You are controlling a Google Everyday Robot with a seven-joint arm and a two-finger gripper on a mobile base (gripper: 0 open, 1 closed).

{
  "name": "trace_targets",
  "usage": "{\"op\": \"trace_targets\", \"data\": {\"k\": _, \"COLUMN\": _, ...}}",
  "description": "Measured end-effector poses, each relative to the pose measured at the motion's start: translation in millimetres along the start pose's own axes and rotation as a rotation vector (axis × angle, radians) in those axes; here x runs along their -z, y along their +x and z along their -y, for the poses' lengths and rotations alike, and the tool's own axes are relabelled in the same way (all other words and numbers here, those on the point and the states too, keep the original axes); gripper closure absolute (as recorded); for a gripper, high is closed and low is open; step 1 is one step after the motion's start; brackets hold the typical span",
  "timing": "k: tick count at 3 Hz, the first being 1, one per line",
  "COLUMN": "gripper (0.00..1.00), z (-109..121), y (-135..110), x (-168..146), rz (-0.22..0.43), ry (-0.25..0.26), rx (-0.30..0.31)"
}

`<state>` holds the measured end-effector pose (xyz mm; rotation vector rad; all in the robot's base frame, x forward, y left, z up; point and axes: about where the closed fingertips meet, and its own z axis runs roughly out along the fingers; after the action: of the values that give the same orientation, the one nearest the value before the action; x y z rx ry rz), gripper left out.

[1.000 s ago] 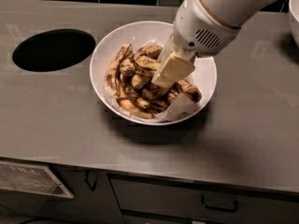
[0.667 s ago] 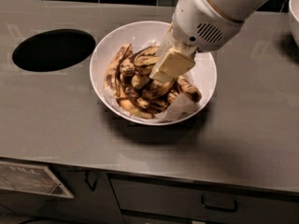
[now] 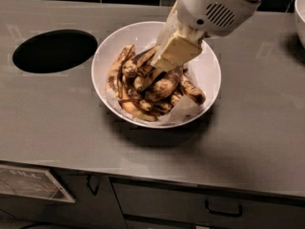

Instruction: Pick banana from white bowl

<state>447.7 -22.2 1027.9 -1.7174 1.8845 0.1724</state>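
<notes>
The white bowl [image 3: 202, 73] stands in the middle of the grey counter, lined with crumpled white paper and holding a pile of overripe, brown-streaked bananas. The longest, slim curved banana [image 3: 117, 75] lies along the left side of the pile. My gripper [image 3: 172, 53] comes down from the upper right over the bowl. Its cream-coloured tip sits at the top of the pile, right against the upper end of a dark banana [image 3: 140, 61]. Whether it holds anything is hidden by the gripper's own body.
A dark round hole [image 3: 55, 50] is cut into the counter left of the bowl. Another white vessel [image 3: 300, 13] shows at the right edge. Black tiles run along the back. Drawers with handles [image 3: 224, 209] sit below the front edge.
The gripper has drawn upward and toward the back of the bowl, away from the middle of the pile. The bowl has stayed in place.
</notes>
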Motion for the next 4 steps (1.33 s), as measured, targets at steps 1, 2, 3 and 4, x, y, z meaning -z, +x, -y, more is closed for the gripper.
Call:
{"op": "trace_targets", "data": {"k": 1, "gripper": 0.56, "z": 1.3, "y": -3.5, "x": 5.4, "rz": 0.008, "ry": 0.014, "rx": 0.005}}
{"op": "trace_targets", "data": {"k": 2, "gripper": 0.42, "z": 1.3, "y": -3.5, "x": 5.4, "rz": 0.008, "ry": 0.014, "rx": 0.006}}
{"op": "trace_targets", "data": {"k": 3, "gripper": 0.32, "z": 1.3, "y": -3.5, "x": 5.4, "rz": 0.008, "ry": 0.014, "rx": 0.006}}
{"op": "trace_targets", "data": {"k": 4, "gripper": 0.24, "z": 1.3, "y": -3.6, "x": 5.5, "rz": 0.008, "ry": 0.014, "rx": 0.006}}
